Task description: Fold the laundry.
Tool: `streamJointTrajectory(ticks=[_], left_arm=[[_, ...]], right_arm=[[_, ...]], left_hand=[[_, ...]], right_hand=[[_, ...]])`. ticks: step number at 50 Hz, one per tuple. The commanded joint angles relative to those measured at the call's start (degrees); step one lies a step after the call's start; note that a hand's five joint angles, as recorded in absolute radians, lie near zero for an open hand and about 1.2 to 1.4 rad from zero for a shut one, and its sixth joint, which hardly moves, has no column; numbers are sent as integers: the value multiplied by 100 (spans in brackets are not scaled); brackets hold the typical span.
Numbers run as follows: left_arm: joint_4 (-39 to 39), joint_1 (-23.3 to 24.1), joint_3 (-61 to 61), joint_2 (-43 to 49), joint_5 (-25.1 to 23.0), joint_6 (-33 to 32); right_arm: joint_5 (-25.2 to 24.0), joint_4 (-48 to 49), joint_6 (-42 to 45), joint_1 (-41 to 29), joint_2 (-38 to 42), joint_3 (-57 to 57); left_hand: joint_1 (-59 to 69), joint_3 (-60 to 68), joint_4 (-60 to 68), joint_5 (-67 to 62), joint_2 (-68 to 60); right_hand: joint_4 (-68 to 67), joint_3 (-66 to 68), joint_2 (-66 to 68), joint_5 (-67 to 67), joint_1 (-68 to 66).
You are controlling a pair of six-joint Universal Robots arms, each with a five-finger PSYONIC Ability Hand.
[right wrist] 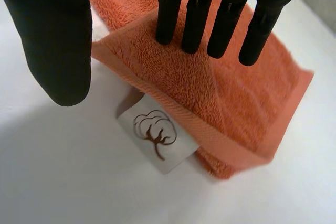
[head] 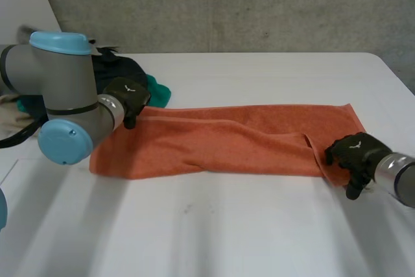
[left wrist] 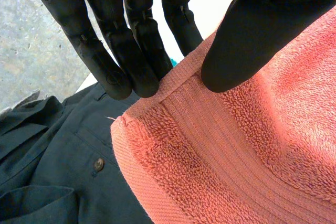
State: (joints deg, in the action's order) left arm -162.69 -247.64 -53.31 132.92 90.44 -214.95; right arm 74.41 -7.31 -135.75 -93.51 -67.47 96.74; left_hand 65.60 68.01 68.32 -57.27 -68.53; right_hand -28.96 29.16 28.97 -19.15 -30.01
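Note:
An orange towel (head: 227, 141) lies stretched across the white table (head: 246, 225), folded lengthwise. My left hand (head: 128, 95) is at its far left corner. In the left wrist view the thumb (left wrist: 252, 40) presses on the towel (left wrist: 236, 156) and the fingers (left wrist: 131, 51) sit behind its hem, pinching that corner. My right hand (head: 353, 150) is at the towel's near right corner. There the straight fingers (right wrist: 210, 14) rest their tips on the doubled corner (right wrist: 220, 87), with the thumb (right wrist: 58, 40) held apart over bare table. A white label (right wrist: 156, 135) with a tree print sticks out from the hem.
A dark button shirt (left wrist: 52, 166) lies crumpled under and behind the left hand, beside a teal cloth (head: 159, 92). More pale cloth (head: 10, 111) is heaped at the table's left edge. The left arm's elbow (head: 65, 95) stands over the towel's left end.

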Motion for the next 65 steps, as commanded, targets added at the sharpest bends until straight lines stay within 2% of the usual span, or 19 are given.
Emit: streamJointTrajectory(ticks=[1, 5, 8, 9, 13, 16, 20, 21, 24, 25, 27, 28, 32, 35, 39, 43, 52, 60, 65], left_arm=[[9, -47, -57, -47, -26, 84], [18, -38, -74, -47, -52, 128], [9, -30, -109, -65, -44, 137], [18, -30, -127, -82, -44, 137], [27, -21, -232, -161, -26, 146], [105, -21, -487, -346, -17, 129], [386, -30, -987, -671, 18, 23], [587, -47, -1223, -802, 44, -64], [1183, -108, -1820, -1101, 97, -336], [1361, -117, -1980, -1172, 114, -424], [1660, -135, -2331, -1312, 97, -600], [1931, -135, -2664, -1452, 71, -784], [2127, -74, -3350, -1716, -61, -1258], [2057, 40, -3440, -1761, -61, -1427], [1847, 120, -3160, -1638, 97, -1410], [1583, 102, -2275, -1323, 194, -1173], [959, 6, -322, -198, 316, -751], [581, 32, 1251, 901, 519, -724], [221, 58, 2200, 1489, 633, -777]], right_arm=[[-85, 1354, 462, -53, 190, 530], [-76, 1908, 410, -35, 384, 556], [-67, 2286, 313, -27, 507, 556], [-58, 2496, 260, -27, 524, 539], [126, 2823, -47, 43, 455, 512], [188, 2718, -407, 202, 121, 469], [48, 1561, -514, 544, -389, 267], [-83, 748, -427, 780, -511, 66], [-321, -530, -189, 1237, -434, -391], [-418, -1431, 47, 1483, -216, -706], [-436, -2314, 364, 1625, 5, -998], [-384, -3111, 800, 1739, 180, -1243], [-147, -4102, 2031, 2055, 445, -1701], [-41, -3945, 2185, 2074, 559, -1886], [-6, -3383, 1571, 1890, 613, -2212], [-128, -2585, 667, 1644, 753, -2467], [-111, -817, -460, 1178, 1192, -2748], [337, 563, -979, 739, 1816, -3179], [854, 1467, -997, 510, 2281, -3608]], left_hand=[[1440, 1199, 1168, -1273, -1147], [1440, 1199, 1168, -1273, -1147], [1440, 1199, 1168, -1273, -1147], [1440, 1199, 1168, -1273, -1147], [1440, 1199, 1168, -1273, -1147], [1440, 1199, 1168, -1273, -1147], [1440, 1199, 1168, -1273, -1147], [1440, 1199, 1168, -1273, -1147], [1440, 1199, 1168, -1273, -1147], [1440, 1199, 1168, -1273, -1147], [1440, 1199, 1168, -1273, -1147], [1440, 1199, 1168, -1273, -1147], [1440, 1199, 1168, -1273, -1147], [1440, 1199, 1168, -1273, -1147], [1440, 1199, 1168, -1273, -1147], [1440, 1199, 1168, -1273, -1147], [1440, 1199, 1168, -1273, -1147], [1440, 1199, 1168, -1273, -1147], [1440, 1199, 1168, -1273, -1147]], right_hand=[[-727, 708, 726, -708, -623], [-1266, 1246, 1265, -1247, -1161], [-2942, 2923, 2942, -2923, -2838], [-4880, 4861, 4880, -4861, -4776], [-5104, 5084, 5103, -5085, -4999], [-5104, 5084, 5103, -5085, -4999], [-5104, 5084, 5103, -5085, -4999], [-5104, 5084, 5103, -5085, -4999], [-5104, 5084, 5103, -5085, -4999], [-5104, 5084, 5103, -5085, -4999], [-5104, 5084, 5103, -5085, -4999], [-5104, 5084, 5103, -5085, -4999], [-5104, 5084, 5103, -5085, -4999], [-5104, 5084, 5103, -5085, -4999], [-5104, 5084, 5103, -5085, -4999], [-5104, 5084, 5103, -5085, -4999], [-5104, 5084, 5103, -5085, -4999], [-5104, 5084, 5103, -5085, -4999], [-5104, 5084, 5103, -5085, -4999]])
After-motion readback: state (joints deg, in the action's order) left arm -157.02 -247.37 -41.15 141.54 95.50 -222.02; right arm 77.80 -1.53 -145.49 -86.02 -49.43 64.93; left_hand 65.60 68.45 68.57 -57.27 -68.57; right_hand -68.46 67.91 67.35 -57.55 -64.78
